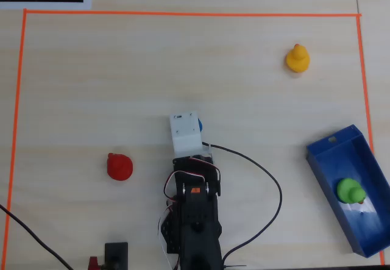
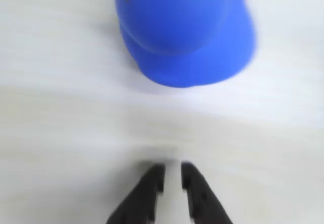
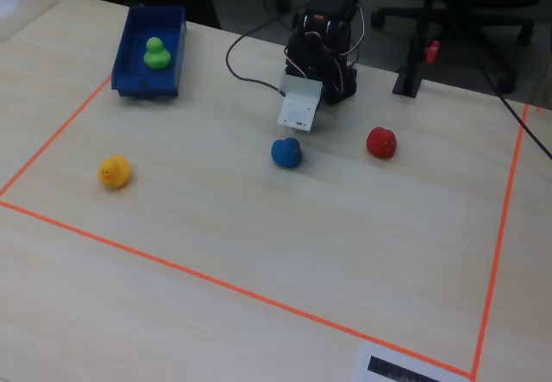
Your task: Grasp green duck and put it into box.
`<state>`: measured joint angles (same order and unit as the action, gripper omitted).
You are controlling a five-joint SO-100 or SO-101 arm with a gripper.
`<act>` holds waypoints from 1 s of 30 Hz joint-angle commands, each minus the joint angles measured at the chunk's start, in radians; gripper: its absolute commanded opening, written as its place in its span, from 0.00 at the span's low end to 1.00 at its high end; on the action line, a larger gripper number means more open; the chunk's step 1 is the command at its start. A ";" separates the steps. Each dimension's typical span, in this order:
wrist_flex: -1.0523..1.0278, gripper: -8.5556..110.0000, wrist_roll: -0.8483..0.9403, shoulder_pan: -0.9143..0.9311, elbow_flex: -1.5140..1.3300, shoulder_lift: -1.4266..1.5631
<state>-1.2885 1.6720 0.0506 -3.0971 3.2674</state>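
Observation:
The green duck (image 1: pixel 350 191) sits inside the blue box (image 1: pixel 328 160) at the right edge of the overhead view. In the fixed view the duck (image 3: pixel 156 53) and the box (image 3: pixel 129 78) are at the far left. My gripper (image 2: pixel 172 176) shows in the wrist view as two black fingers almost together with nothing between them, low over the bare table. In the overhead view it is hidden under the white wrist housing (image 1: pixel 184 133), far to the left of the box.
A blue duck (image 2: pixel 185 32) lies just ahead of the fingertips and also shows in the fixed view (image 3: pixel 286 153). A yellow duck (image 1: pixel 297 58) and a red duck (image 1: pixel 119 166) stand apart. Orange tape (image 1: pixel 183 13) frames the area. A black cable (image 1: pixel 277 188) loops beside the arm.

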 commanded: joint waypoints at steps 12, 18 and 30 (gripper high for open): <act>-0.055 0.11 -0.049 -0.037 -0.014 0.044; -0.057 0.11 -0.049 -0.037 -0.014 0.044; -0.057 0.11 -0.049 -0.037 -0.014 0.044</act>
<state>-1.3131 1.6306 0.0138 -3.1109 3.3103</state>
